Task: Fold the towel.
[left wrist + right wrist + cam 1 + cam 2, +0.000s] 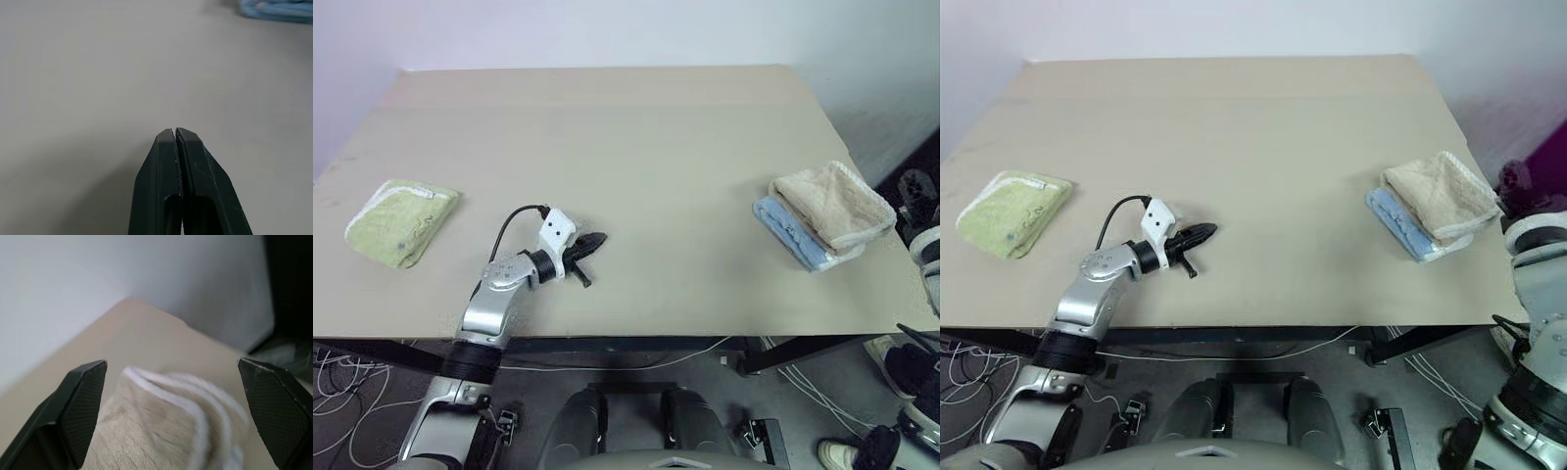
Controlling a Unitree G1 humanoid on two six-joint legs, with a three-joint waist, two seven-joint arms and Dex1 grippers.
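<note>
Beige towel (pixel 835 205): folded, stacked on blue towel (pixel 790 233), table's (pixel 656 147) right edge
Right gripper (pixel 173 396): jaws wide apart, empty, towel between and just ahead
Left gripper (pixel 587 245): closed, empty, mid-table, well apart
Nearer arm: right

Left arm: silver forearm reaching forward over the near table edge, a black cable looping above the wrist. Left gripper (pixel 590 241): black fingers (pixel 166 181) pressed together, tips meeting, pointing forward and toward the robot's right, nearly level. Right gripper (pixel 173 382): fingers (pixel 80 406) spread wide apart, nothing clamped between them. Right arm: at the right border of the head views.
</note>
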